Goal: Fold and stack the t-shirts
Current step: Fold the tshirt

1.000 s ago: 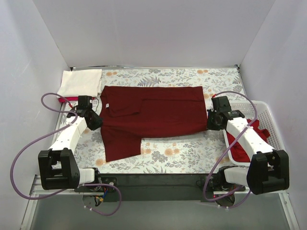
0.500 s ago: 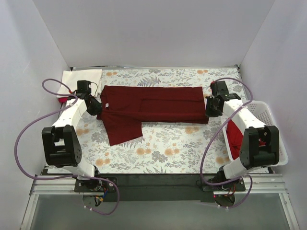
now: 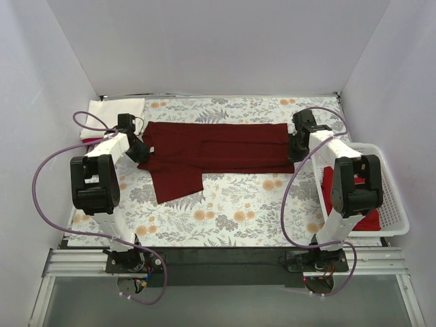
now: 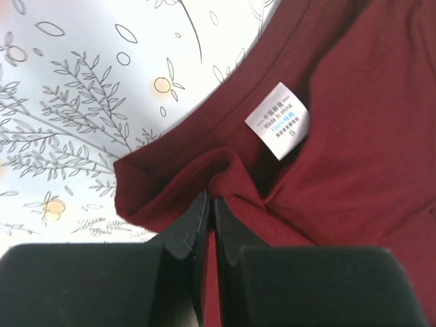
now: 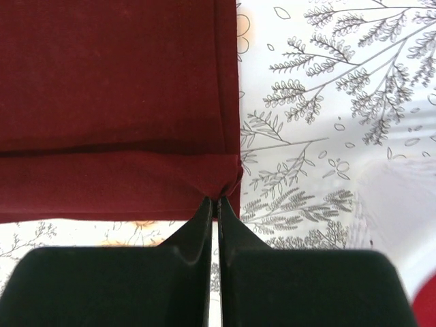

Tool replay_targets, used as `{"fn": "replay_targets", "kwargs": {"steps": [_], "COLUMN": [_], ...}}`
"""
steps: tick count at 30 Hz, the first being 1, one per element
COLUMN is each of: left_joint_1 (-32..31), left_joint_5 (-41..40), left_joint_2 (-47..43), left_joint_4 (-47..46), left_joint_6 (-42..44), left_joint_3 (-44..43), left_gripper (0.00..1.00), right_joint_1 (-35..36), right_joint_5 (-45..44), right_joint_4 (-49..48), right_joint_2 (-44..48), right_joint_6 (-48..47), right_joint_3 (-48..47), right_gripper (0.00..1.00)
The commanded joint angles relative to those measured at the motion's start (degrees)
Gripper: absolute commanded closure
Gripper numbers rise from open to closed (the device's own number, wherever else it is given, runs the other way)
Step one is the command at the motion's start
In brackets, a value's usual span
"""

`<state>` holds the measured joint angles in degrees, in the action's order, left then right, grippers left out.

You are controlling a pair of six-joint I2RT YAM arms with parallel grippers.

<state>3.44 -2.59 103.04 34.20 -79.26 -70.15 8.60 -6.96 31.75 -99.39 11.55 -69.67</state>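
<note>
You have the soft maroon shirt (image 3: 218, 146) lying flat as a long folded band left of the white lattice basket (image 3: 394, 204). Its length runs crosswise, collar end farthest from the basket. Your left gripper (image 4: 211, 201) is clenched on a bunched fold by the collar. Your right gripper (image 5: 216, 203) pinches the hem corner nearest the basket.

Enclosure: plain white far wall (image 3: 218, 48), left wall (image 3: 34, 102) and right wall (image 3: 402, 82), evenly lit without hard shadows. Table (image 3: 300, 204): covered by a white cloth (image 3: 231, 214) printed with grey leaves and orange flowers. Near edge: black strip (image 3: 218, 255), then aluminium rails (image 3: 225, 274) over a grey floor (image 3: 225, 305).
</note>
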Motion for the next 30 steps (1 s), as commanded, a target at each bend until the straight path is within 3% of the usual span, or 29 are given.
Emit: {"fn": "replay_targets", "kwargs": {"steps": [1,20,30], "left_joint_1": [0.6,0.6,0.5], "left_joint_5": [0.2,-3.3,-3.2], "left_joint_2": [0.0,0.0,-1.7], "left_joint_4": [-2.6,-5.3,-4.8], "left_joint_6": [0.6,1.4,1.9], "left_joint_3": [-1.3,1.2,-3.5], "left_gripper": [1.0,1.0,1.0], "right_joint_1": [-0.5,-0.5,-0.4], "right_joint_5": [-1.2,-1.0,-2.4], "right_joint_4": [-2.7,-6.3,-6.4], "right_joint_2": [-1.5,-5.1,-5.2], "right_joint_6": [-1.2,-1.6,-1.7], "right_joint_3": [-2.6,-1.6,-0.8], "right_gripper": [0.99,0.97,0.98]}}
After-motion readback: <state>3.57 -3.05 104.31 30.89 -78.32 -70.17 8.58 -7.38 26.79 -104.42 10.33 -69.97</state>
